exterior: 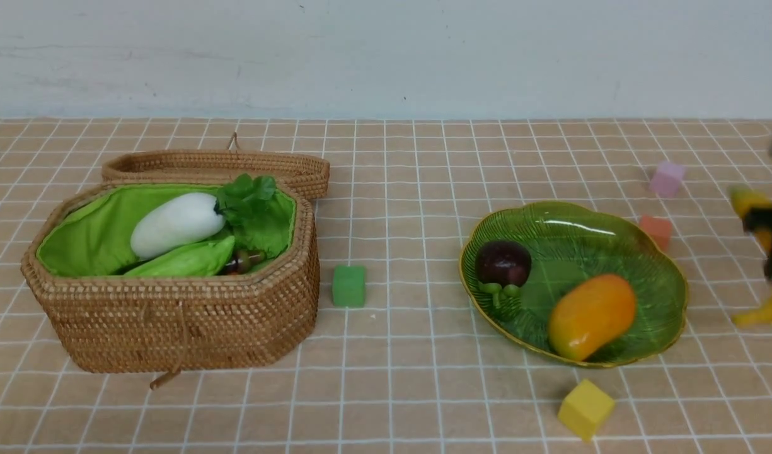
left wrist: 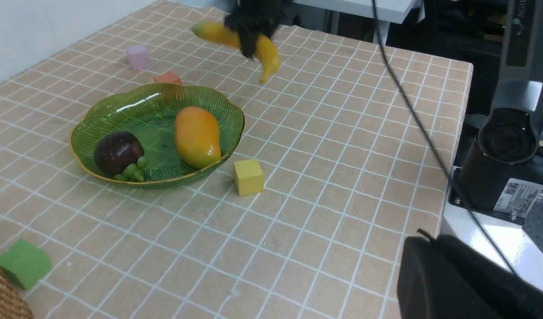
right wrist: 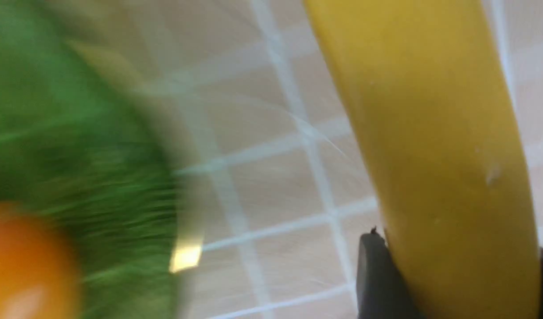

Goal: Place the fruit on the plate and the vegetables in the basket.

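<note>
At the far right, beside the plate (exterior: 568, 221), my right gripper (exterior: 770, 239) is shut on the yellow banana (exterior: 764, 309) and holds it above the table, blurred. Up close, the banana (right wrist: 431, 133) fills the gap between the dark fingers (right wrist: 375, 274). The mango (exterior: 590, 315) and mangosteen (exterior: 502, 261) lie on the plate. The open basket (exterior: 171, 328) at the left holds the white radish (exterior: 178, 224), the light-green gourd (exterior: 184, 261) and green leaves (exterior: 250, 195). My left gripper (left wrist: 431, 241) is shut and empty near the table's corner.
The basket lid (exterior: 222, 167) lies open behind the basket. Foam cubes are scattered: green (exterior: 348, 285) between basket and plate, yellow (exterior: 585, 408) in front of the plate, orange (exterior: 655, 229) and pink (exterior: 667, 178) behind it. A wall runs along the back.
</note>
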`<state>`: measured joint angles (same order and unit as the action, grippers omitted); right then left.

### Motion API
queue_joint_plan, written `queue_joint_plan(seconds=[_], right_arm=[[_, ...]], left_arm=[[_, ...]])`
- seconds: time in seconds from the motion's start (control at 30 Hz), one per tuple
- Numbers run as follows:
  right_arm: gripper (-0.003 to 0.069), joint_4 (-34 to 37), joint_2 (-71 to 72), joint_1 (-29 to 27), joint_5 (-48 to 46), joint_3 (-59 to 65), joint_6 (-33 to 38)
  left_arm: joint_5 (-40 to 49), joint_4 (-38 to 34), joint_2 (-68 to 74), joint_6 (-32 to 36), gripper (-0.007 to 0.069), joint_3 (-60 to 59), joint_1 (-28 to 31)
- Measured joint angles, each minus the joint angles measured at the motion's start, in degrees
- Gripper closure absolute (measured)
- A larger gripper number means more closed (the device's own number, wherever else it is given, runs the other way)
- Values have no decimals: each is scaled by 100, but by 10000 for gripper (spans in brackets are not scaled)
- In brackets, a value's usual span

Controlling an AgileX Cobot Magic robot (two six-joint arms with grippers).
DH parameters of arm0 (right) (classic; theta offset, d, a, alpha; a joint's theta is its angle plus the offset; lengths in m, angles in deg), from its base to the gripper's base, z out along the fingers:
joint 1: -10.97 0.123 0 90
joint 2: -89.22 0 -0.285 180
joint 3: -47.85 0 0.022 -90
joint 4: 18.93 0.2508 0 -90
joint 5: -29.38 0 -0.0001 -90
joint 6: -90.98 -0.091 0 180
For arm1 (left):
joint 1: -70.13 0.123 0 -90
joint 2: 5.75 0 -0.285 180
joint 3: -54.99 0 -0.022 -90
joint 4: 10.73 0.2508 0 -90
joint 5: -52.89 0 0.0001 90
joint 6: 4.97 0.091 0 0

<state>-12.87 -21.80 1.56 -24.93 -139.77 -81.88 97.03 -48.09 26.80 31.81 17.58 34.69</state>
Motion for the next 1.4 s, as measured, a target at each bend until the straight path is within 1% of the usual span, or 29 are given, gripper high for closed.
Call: queue_joint_plan(seconds=[0.1,0.2,0.23,0.33,0.4,0.43,0.5,0.53,0.57,0.6,0.63,0.67,0.73,0.8,0.83,0.87,0.9,0.93,0.97,1.0,1.03,1.07,1.17,1.23,1.27,1.3,1.37,1.4], right_arm=[[334,848,-25,395,85,-280,1485],[334,1136,-326,746,314,-320,2376],[334,1136,-455,822,411,-320,2516],[334,1131,-698,924,653,-320,2618],[307,1070,-913,991,947,-320,2651],[274,1015,-959,1019,999,-320,2651],[181,873,-979,1054,1013,-320,2656],[151,839,-979,1061,1004,-320,2652],[84,726,-921,1068,934,-320,2657],[67,714,-921,1068,901,-326,2657],[24,636,-832,1068,754,-335,2657],[-3,577,-734,1068,567,-362,2627],[-14,554,-451,1068,205,-431,2356],[-5,554,-263,1073,11,-464,2125],[43,554,188,1072,-386,-470,1643],[60,554,236,1072,-499,-470,1547],[144,554,702,1072,-917,-419,1235],[211,578,992,1072,-1078,-303,1109],[255,592,1177,1072,-1218,-199,1054],[331,629,1502,1072,-1349,32,993],[438,691,1917,1072,-1445,387,942],[509,739,2285,1072,-1478,735,874],[649,861,3397,1072,-1446,1909,630],[666,871,4164,1072,-1364,2549,395],[666,871,4250,1072,-1353,2628,395],[665,871,4853,1072,-1228,3237,197],[660,871,5701,1072,-1069,3860,-48],[659,871,5947,1072,-1026,4046,-94]], left_arm=[[0,39,0,0,634,0,0],[0,88,0,0,632,0,0],[0,92,0,0,632,0,0],[0,92,0,0,632,0,0],[0,105,0,0,632,0,0],[0,125,0,0,631,0,0],[0,163,0,0,631,0,0],[0,170,0,0,631,0,0],[0,202,0,0,631,0,0],[0,208,0,0,631,0,0],[-6,267,0,6,631,0,0],[-6,321,0,6,631,0,0],[-50,413,0,-24,631,0,0],[-101,474,0,-115,631,0,0],[-242,593,0,-352,633,0,0],[-262,612,0,-382,634,0,0],[-438,790,-47,-639,637,-23,0],[-554,873,-134,-747,637,-76,0],[-682,941,-244,-850,637,-166,0],[-865,987,-384,-955,637,-323,0],[-1150,1042,-692,-1156,637,-611,0],[-1373,1058,-931,-1266,637,-857,0],[-2031,1063,-1554,-1378,637,-1556,0],[-2388,1063,-1819,-1393,637,-1957,0],[-2485,1063,-1846,-1398,637,-2047,0],[-2848,1063,-2024,-1398,637,-2327,0],[-3196,1063,-2132,-1414,637,-2616,0],[-3229,1063,-2133,-1413,637,-2660,0]])
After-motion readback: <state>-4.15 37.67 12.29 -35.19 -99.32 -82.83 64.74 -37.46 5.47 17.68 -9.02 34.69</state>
